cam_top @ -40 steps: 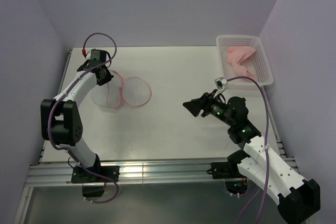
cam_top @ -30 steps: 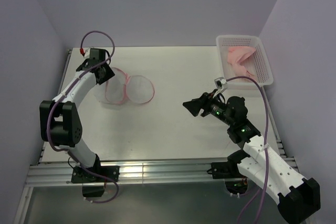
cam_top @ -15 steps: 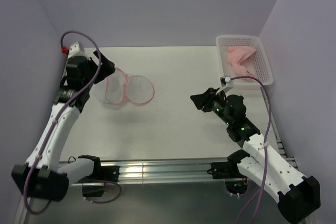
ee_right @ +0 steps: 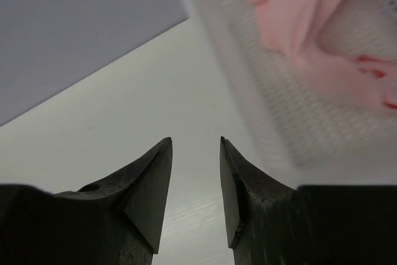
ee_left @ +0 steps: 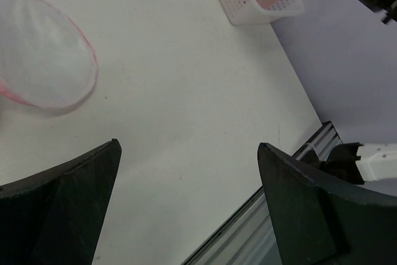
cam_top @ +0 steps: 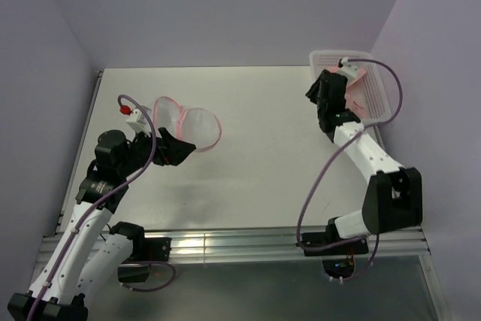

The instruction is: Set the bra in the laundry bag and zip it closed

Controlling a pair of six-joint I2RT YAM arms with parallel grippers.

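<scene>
- Your right fingers stand partly apart with nothing between them. They hang over the table just beside the white basket, which sits at the far right corner.
- The bra lies bunched inside that basket, not yet gripped. The laundry bag lies spread open in two round halves toward the far left corner, well apart from it.
- The step in hand looks like the pick. I would widen the right fingers, carry them over the basket's rim and come down on a thick fold. A thin strap could slip out or snag on the lattice.
- Lift straight up until the fabric clears the rim, or the light basket may drag along.
- Your left fingers are spread wide and empty, just beside the bag on its near side, well placed to steady its rim later.
- The right wrist view shows the bra's folds and the gap between the fingers, which the top view hides behind the arm.
- Only the top view shows both halves of the bag and both arms at once.
</scene>
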